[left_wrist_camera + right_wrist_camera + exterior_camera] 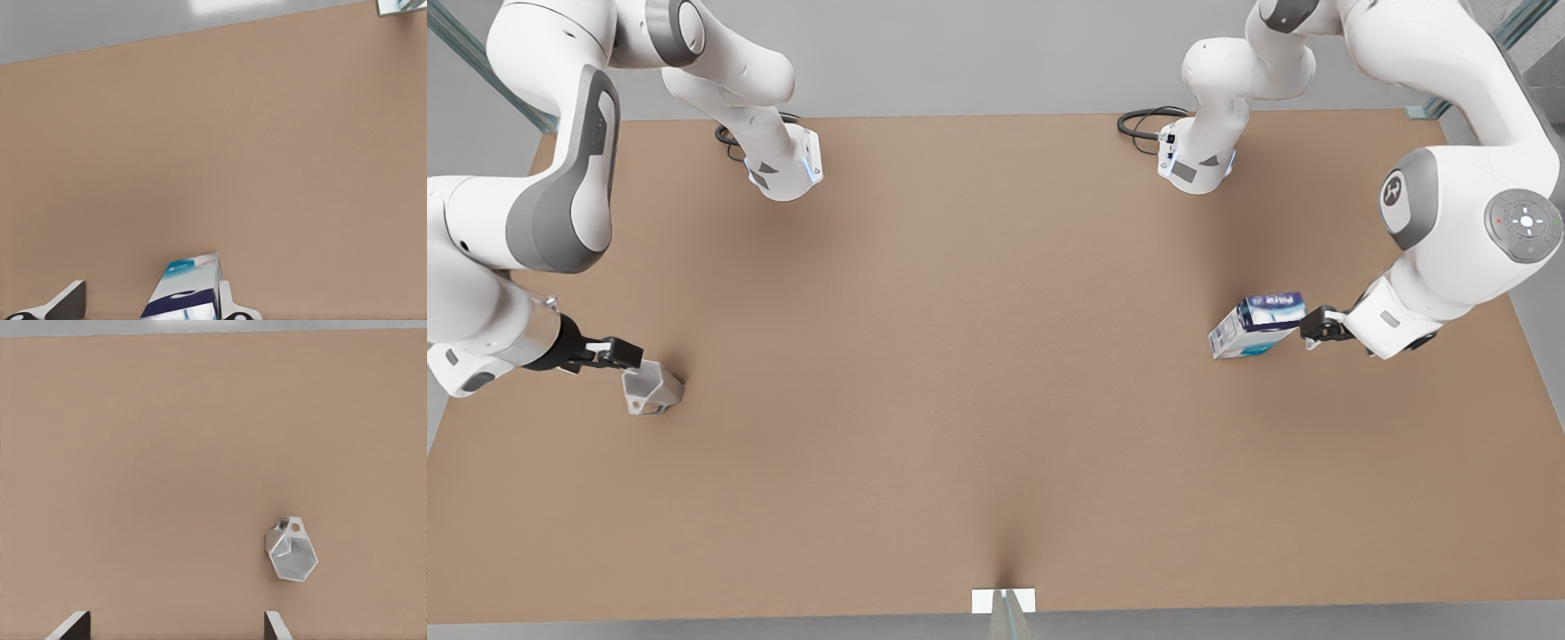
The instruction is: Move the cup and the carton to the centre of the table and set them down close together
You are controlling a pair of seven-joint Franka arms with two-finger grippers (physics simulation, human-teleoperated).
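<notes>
The right end effector (627, 356) hangs released, and the cup (654, 391) sits just beyond it at about 4 o'clock in the front view, off its centreline. It should probably re-centre before closing. The left end effector (1312, 324) is also spread. The tilted carton (1256, 325) lies at its 9 o'clock, between the fingers and close against one. Both things lie far apart on the tabletop (996, 356).

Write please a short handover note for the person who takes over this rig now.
Left tool: open, at the front view's right, with the carton between its fingers, not clamped.
Right tool: open, at the front view's left, just short of the cup.
Done: each tool is at its thing; nothing is at the centre.
Left: grip both, carry them to the centre of the table, and set them close together.
</notes>
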